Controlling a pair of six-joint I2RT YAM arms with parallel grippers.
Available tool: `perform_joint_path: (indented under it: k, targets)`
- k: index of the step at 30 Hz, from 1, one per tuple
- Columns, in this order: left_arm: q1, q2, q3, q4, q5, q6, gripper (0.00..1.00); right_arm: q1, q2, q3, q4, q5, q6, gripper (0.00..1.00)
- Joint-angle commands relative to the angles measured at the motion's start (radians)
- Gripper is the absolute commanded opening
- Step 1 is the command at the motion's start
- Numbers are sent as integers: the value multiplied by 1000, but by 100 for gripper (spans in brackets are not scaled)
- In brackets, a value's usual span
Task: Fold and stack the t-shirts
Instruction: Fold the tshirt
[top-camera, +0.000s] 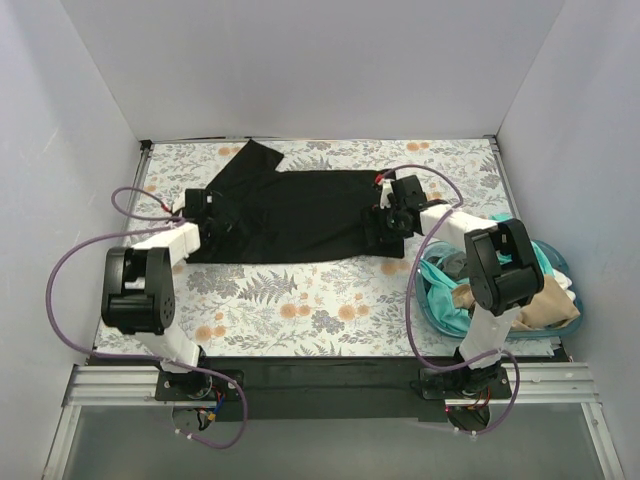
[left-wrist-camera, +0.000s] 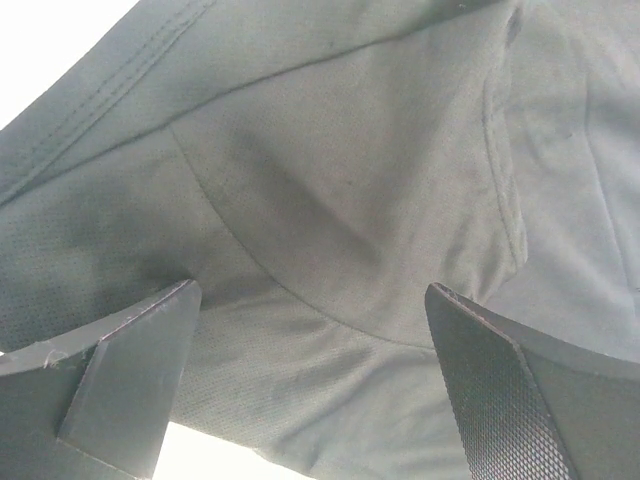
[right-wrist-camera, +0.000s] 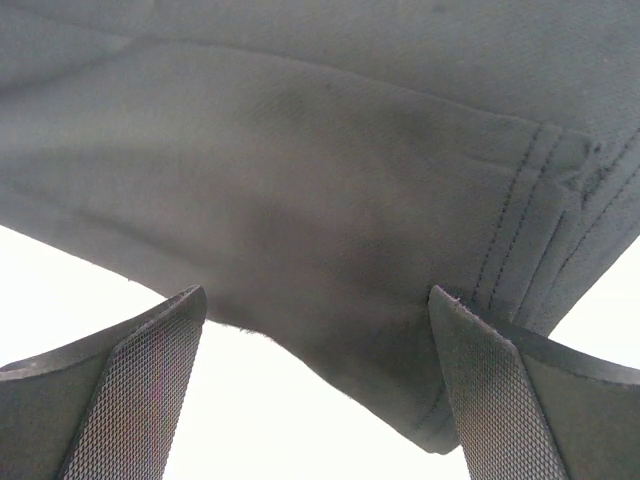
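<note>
The black t-shirt (top-camera: 290, 210) lies spread out flat on the floral tabletop, one sleeve pointing to the far left. My left gripper (top-camera: 207, 210) is open over its left end; the left wrist view shows dark cloth (left-wrist-camera: 340, 200) between and beyond the spread fingers (left-wrist-camera: 130, 380). My right gripper (top-camera: 385, 225) is open at the shirt's right end; the right wrist view shows the hemmed corner (right-wrist-camera: 480, 300) of the cloth between the spread fingers (right-wrist-camera: 500, 400). Teal, tan and white t-shirts (top-camera: 530, 295) sit bunched in the tub at the right.
A translucent blue plastic tub (top-camera: 432, 300) stands at the table's right edge beside the right arm. White walls enclose the table on three sides. Purple cables loop from both arms. Bare floral tabletop (top-camera: 300, 310) lies in front of the shirt.
</note>
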Motion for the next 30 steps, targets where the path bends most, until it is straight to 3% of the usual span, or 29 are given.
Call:
perform_joint_path:
  k: [1,5,11,21,25,30]
  targets:
    - [5,-128,-156,-151,-13,-85,96,34,-58,-117,-50,29,50,98]
    - [5,-337,-392,-178,-2,-162,96,74,-174,-230,-50,55,98,98]
    - [2,-602,-514,-253,-22,-214,96,99,-306,-323,-59,55,117,98]
    - [2,-608,-247,-398,-128,-207,96,103,-402,-185,-128,49,60,98]
    - [2,-507,-97,-381,-171,-175,96,103,-392,-96,-127,96,40,98]
    - [2,-280,185,-284,-104,-44,96,99,-314,19,-125,159,46,98]
